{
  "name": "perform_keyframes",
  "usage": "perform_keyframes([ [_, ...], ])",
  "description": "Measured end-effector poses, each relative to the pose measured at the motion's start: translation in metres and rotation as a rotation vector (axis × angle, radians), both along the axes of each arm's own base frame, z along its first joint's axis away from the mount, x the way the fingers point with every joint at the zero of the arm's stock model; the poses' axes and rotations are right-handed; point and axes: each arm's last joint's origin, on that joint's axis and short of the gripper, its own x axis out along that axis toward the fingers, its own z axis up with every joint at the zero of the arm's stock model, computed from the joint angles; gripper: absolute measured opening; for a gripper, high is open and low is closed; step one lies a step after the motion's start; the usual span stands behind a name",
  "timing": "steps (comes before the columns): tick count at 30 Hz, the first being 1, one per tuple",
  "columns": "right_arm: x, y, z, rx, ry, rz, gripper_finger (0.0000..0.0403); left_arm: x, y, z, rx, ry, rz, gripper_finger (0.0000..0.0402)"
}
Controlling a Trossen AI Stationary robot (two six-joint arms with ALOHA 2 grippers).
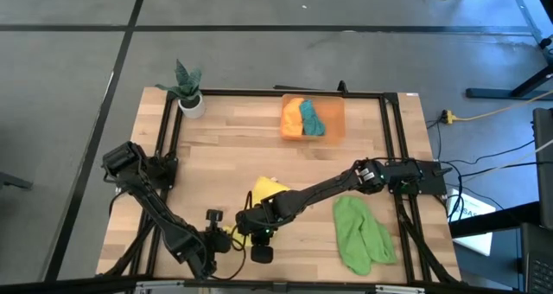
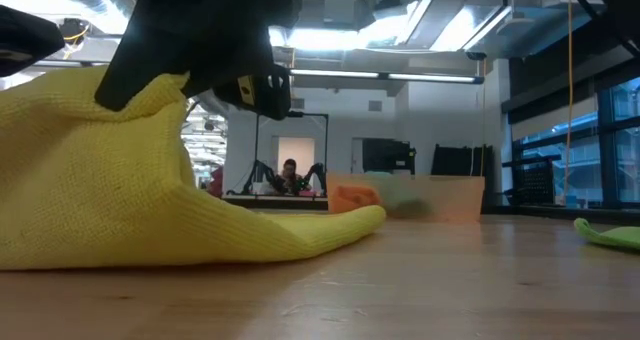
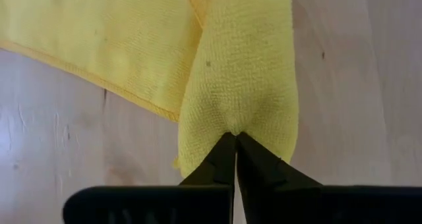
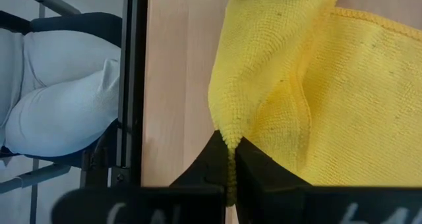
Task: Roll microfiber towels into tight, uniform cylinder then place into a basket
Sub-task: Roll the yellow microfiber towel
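Yellow towel (image 1: 266, 191) near the table's (image 1: 225, 164) front edge is pinched by both the left gripper (image 3: 234, 137) and right gripper (image 4: 229, 143), jaws pressed together on cloth, so rolling seems just begun and next needs, probably, turning it over itself.

The high view looks straight down from well above, taking in the whole bench (image 1: 225, 147) and the floor around it. The low view sits at bench height, facing level across into the room, very near the yellow towel (image 2: 110, 190), which fills its left half. Each of the 2 wrist views looks down along its own end effector, close to the wood. All 4 views share that yellow towel (image 1: 268, 190); the high and low views also share the orange basket (image 1: 333, 112).
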Motion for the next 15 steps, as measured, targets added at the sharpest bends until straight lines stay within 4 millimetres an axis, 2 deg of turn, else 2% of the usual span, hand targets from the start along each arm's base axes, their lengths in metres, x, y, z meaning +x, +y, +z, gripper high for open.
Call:
perform_keyframes([
  [8,-0.003,0.005,-0.001,0.017,0.037,-0.035,0.0006,0.0,0.004,0.012,-0.004,-0.026,-0.009,0.0001],
  [15,-0.007,0.014,0.0,0.095,0.067,0.009,0.0006,0.006,0.009,0.026,-0.096,0.044,-0.137,0.0],
])
